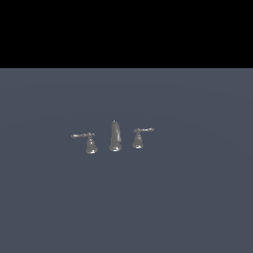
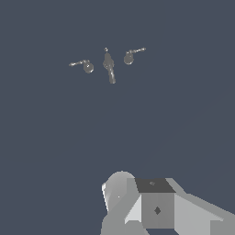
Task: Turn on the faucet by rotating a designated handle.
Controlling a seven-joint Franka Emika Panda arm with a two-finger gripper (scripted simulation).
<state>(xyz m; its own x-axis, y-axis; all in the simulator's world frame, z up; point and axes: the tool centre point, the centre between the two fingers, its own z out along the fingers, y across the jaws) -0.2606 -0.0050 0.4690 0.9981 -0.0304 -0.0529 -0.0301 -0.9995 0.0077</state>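
Nearest the wrist camera sat the pale blocky body of the gripper, its fingers hidden, so I could not tell whether they were apart or together. Well beyond it, on the dark grey floor, stood the faucet. Its tall spout rose between two levered pieces, the handle at the exterior view's left and the twin handle at its right.
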